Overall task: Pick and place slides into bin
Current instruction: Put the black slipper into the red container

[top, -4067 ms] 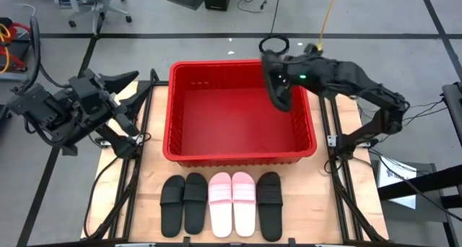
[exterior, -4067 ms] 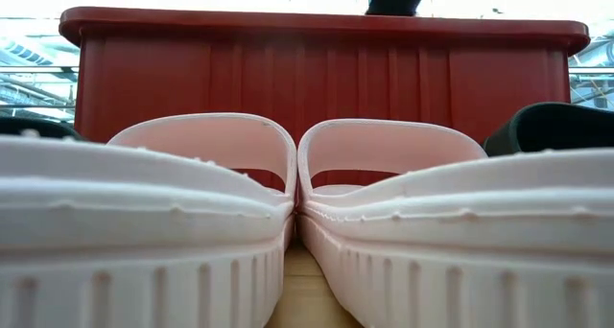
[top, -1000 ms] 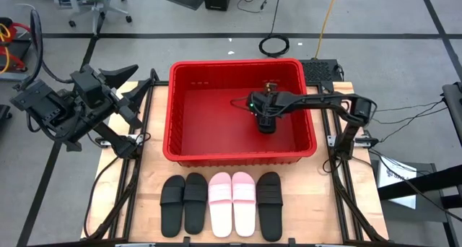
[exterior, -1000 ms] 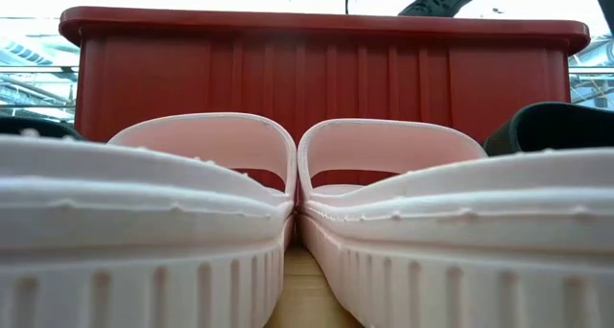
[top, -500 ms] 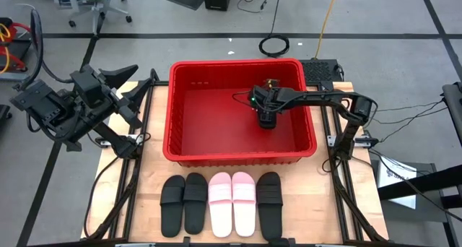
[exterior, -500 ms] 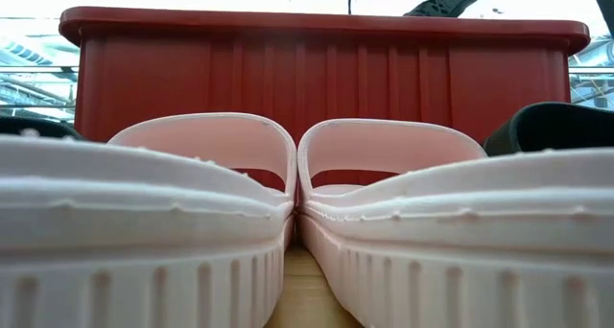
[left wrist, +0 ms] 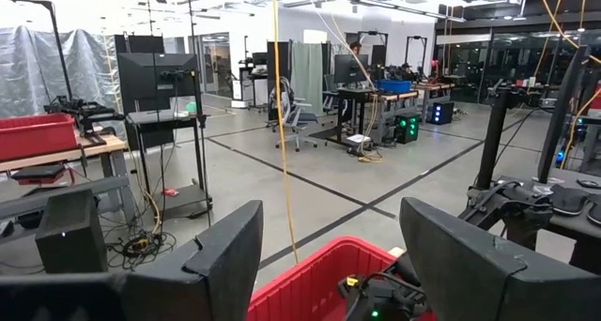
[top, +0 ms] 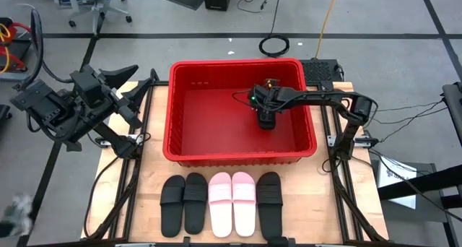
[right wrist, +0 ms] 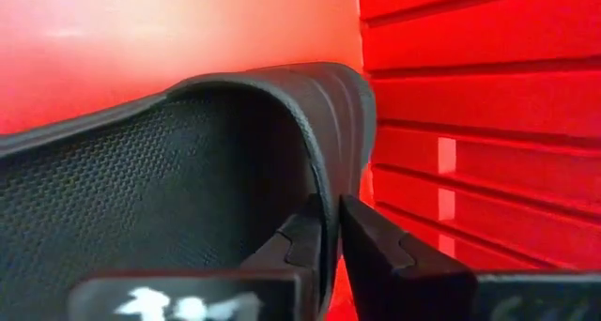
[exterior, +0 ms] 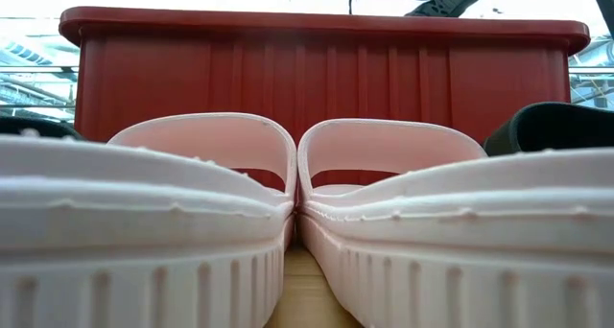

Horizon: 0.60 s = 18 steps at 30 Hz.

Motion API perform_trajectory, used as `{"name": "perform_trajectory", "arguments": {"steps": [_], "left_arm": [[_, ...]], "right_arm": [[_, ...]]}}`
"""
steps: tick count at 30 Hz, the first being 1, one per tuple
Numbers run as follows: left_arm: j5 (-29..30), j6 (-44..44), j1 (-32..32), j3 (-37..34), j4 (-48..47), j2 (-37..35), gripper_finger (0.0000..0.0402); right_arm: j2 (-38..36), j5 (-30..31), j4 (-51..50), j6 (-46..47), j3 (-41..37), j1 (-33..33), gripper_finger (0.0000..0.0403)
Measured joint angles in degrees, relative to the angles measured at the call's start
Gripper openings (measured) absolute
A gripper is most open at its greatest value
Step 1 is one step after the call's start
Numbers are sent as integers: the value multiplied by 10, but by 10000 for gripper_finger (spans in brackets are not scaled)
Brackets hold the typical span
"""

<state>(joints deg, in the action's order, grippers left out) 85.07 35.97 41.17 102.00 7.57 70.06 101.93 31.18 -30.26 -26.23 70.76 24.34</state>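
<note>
The right gripper [top: 265, 118] reaches from the right of the high view into the red bin [top: 175, 110], low over its floor in the right half. Its fingers [right wrist: 376, 251] are pinched narrow on the strap edge of a black slide [right wrist: 169, 180], which fills the left of the right wrist view with its textured footbed showing and the bin's slotted wall just beside it. From above, this slide is mostly hidden under the gripper, so its long axis cannot be told there.

The bin sits in the upper middle of the high view, long axis across the frame. Below it on the counter [top: 325, 211], five slides lie in a row, all with their long axes running up and down the frame: two black slides [top: 184, 202] touching at the left, the pink pair [top: 232, 202] touching in the middle, and one black slide [top: 269, 204] just beside them at the right. In the low view the pink pair fills the foreground and hides the lower part of the bin's near wall.

The left gripper [top: 119, 88] waits at the upper left of the high view, off the counter's left side, well apart from the bin, its fingers [left wrist: 221, 260] spread wide and holding nothing.
</note>
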Motion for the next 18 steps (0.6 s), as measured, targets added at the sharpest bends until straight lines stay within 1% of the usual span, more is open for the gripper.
{"name": "perform_trajectory", "arguments": {"steps": [5, 8, 18], "left_arm": [[0, 0, 0, 0, 0, 0, 255], [0, 0, 0, 0, 0, 0, 255], [0, 0, 0, 0, 0, 0, 255]], "right_arm": [[0, -2, -6, -4, 0, 0, 49], [0, -15, -8, -1, 0, 0, 65], [0, -12, -10, 0, 0, 0, 143]]}}
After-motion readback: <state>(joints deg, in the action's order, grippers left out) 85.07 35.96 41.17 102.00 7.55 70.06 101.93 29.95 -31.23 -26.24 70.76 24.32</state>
